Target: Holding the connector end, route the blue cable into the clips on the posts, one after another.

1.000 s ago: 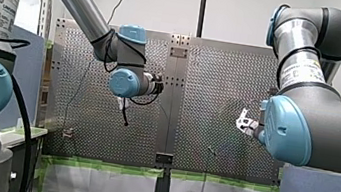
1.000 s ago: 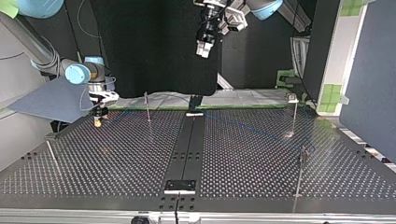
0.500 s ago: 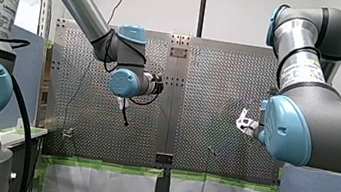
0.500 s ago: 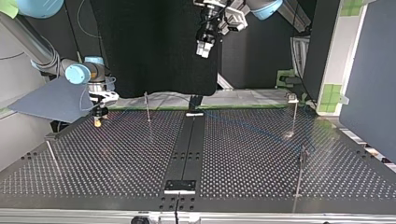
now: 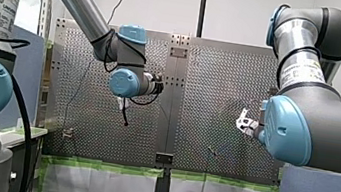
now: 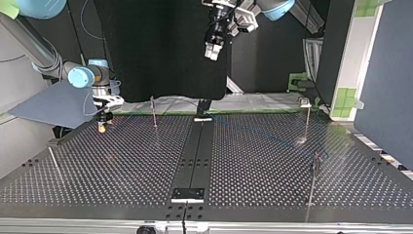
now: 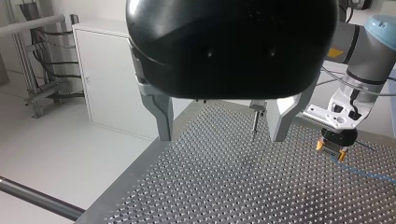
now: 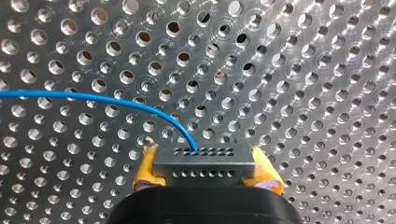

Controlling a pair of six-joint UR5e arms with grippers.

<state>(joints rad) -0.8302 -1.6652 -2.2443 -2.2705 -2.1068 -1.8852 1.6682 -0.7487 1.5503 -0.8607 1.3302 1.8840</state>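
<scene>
My right hand [image 8: 205,171] is clamped on the connector [image 8: 204,159], a small grey metal block with two rows of tiny holes in its face. It is squeezed between the yellow pads [image 8: 145,167], which bulge a little at its sides. The blue cable [image 8: 93,96], thin and glossy, leaves the block's top face, bends in a smooth curve and runs off sideways over the worktop [image 8: 303,70], a shiny metal plate of evenly spaced round holes.

In the top view this hand sits low at the worktop's far edge, at the left. There the cable shows only as a faint blue line crossing towards a thin upright post [image 6: 308,119] at the right. Whether it sits in that post's clip I cannot tell.

My left hand [image 7: 219,136] hangs high above the worktop, its two blunt grey metal fingers [image 7: 161,112] spread wide with nothing between them. A slim post [image 7: 254,122] stands on the plate beyond the gap. In the front view my right arm's own bulk hides most of the right hand.
</scene>
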